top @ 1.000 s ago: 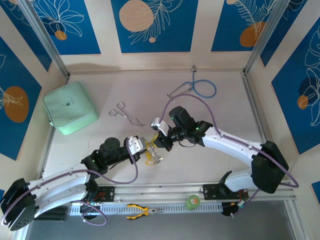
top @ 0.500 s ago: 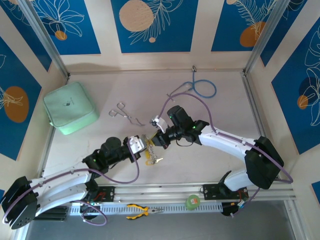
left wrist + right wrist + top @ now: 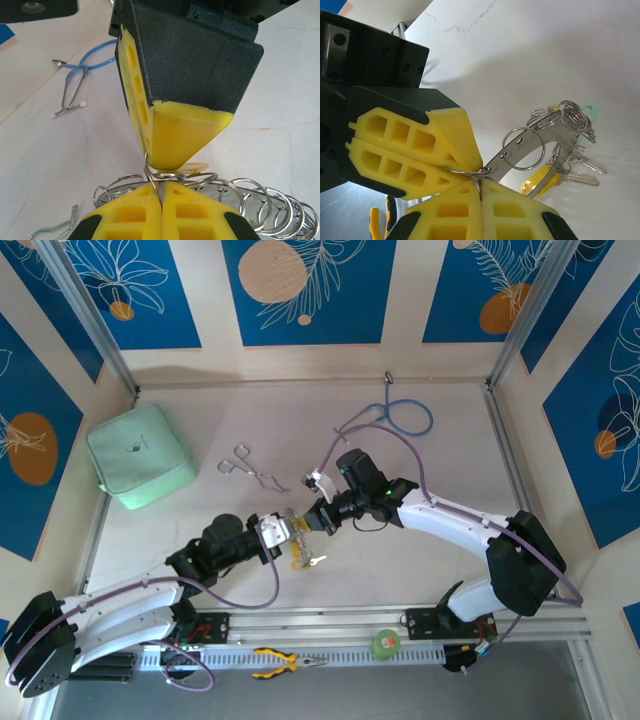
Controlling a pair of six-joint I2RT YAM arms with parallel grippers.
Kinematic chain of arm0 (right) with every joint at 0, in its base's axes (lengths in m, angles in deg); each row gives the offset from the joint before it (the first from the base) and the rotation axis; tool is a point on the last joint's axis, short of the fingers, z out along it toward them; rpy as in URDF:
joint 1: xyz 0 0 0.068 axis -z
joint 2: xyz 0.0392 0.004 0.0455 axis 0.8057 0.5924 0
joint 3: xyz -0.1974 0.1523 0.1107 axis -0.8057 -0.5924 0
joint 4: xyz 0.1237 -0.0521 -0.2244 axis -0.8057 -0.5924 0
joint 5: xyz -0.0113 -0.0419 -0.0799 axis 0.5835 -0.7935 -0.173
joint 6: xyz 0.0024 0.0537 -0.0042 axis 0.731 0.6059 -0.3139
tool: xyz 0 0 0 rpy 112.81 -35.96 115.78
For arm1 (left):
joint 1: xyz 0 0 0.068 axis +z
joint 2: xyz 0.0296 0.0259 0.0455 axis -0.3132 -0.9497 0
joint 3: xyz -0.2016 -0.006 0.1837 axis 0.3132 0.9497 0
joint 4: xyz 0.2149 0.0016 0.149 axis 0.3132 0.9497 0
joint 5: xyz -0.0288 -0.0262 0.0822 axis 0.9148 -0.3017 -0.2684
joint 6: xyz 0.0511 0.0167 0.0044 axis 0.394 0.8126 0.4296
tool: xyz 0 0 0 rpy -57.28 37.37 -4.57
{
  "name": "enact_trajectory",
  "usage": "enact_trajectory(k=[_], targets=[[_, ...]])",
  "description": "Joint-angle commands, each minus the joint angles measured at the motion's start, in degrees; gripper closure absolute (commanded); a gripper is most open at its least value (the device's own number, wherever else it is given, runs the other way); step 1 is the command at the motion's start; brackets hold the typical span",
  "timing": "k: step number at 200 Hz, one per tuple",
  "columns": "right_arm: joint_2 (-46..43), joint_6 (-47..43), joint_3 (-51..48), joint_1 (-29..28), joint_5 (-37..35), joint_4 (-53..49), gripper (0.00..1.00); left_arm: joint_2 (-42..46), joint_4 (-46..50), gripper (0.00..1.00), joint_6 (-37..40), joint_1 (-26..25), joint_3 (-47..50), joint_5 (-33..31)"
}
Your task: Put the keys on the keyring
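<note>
Tilted silvery keyring (image 3: 525,140), yellow and teal keys (image 3: 537,182) alongside.

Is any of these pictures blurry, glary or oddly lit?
Top external view: even, soft light, only faint shadows on the pale table. Left wrist view: the yellow-fingered right gripper looms oversized, so near the lens. Right wrist view: the wide silvery metal keyring is crisp, with small glints; a broad soft shadow lies behind it.

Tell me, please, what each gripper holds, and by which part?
The wide silvery metal keyring, pinched by left gripper and right gripper at a thin wire rim loop.
</note>
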Motion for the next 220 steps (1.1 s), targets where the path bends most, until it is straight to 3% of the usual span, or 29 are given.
enact_trajectory(k=[1, 160, 220], targets=[[1.6, 2.0, 0.3, 2.3, -4.7, 1.8, 1.0, 0.6, 0.6, 1.0, 1.9, -2.3, -0.8, 6.7], [5.6, 5.5, 6.1, 4.4, -0.7, -6.6, 1.0, 1.6, -0.2, 1.0, 4.0, -2.9, 0.1, 6.6], [4.0, 2.5, 5.0, 4.3, -0.9, -7.9, 1.0, 1.4, -5.2, 1.0, 0.3, -3.2, 1.8, 1.9]])
